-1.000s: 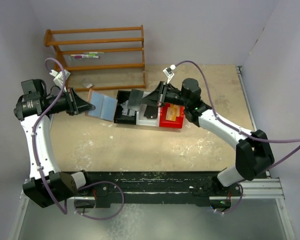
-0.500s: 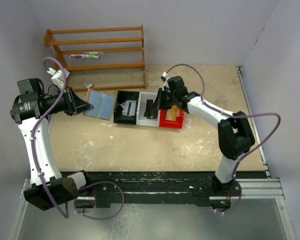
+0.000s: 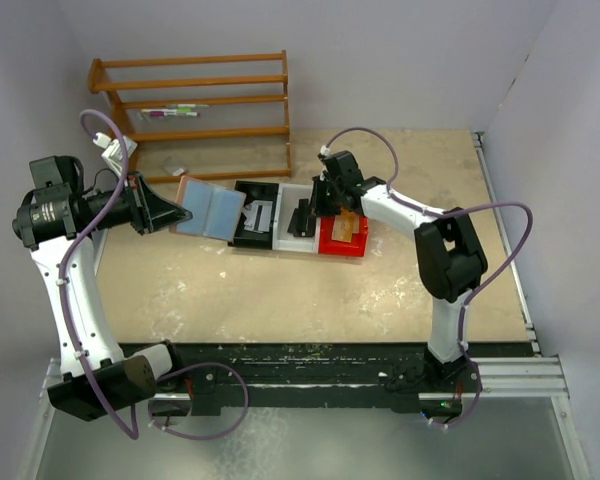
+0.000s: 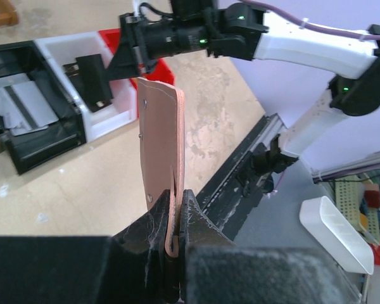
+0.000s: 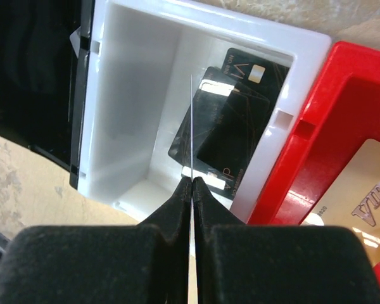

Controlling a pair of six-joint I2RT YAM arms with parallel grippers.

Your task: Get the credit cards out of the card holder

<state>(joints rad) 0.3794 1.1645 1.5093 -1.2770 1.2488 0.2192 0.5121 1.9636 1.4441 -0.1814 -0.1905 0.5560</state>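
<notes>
Grip is unchanged on both sides since a second ago; what has changed is where the right arm (image 3: 400,210) stands. The right claw (image 3: 308,213) has drawn away from the black bin (image 3: 250,228) toward the red bin (image 3: 342,242), and the arm's elbow has swung in from the far right side toward the claw. Its jaws are pressed tight on a thin card (image 5: 191,126), seen edge-on in the wrist view as a pale line rising straight out from between the fingertips. Directly below the tips of that claw lies the white bin (image 5: 139,95), with two black cards (image 5: 237,133) flat on its floor just to the right of the held card's edge. Farther right of the claw, past the white wall, a golden card (image 5: 367,183) lies in the red bin. To the claw's left is the black bin.

The left claw (image 4: 175,212) has barely shifted, only tipping a little. It is closed nearly all the way, pinching one edge of the card holder (image 4: 159,145). The holder stands out beyond the fingertips, its pinkish outer face showing in the wrist view and, from above, its light blue lining (image 3: 208,212) turned up. It is held up off the table (image 3: 280,300), between the left claw and the black bin, well apart from the right claw. Beyond both claws, a wooden rack (image 3: 195,100) stands by the back wall.
</notes>
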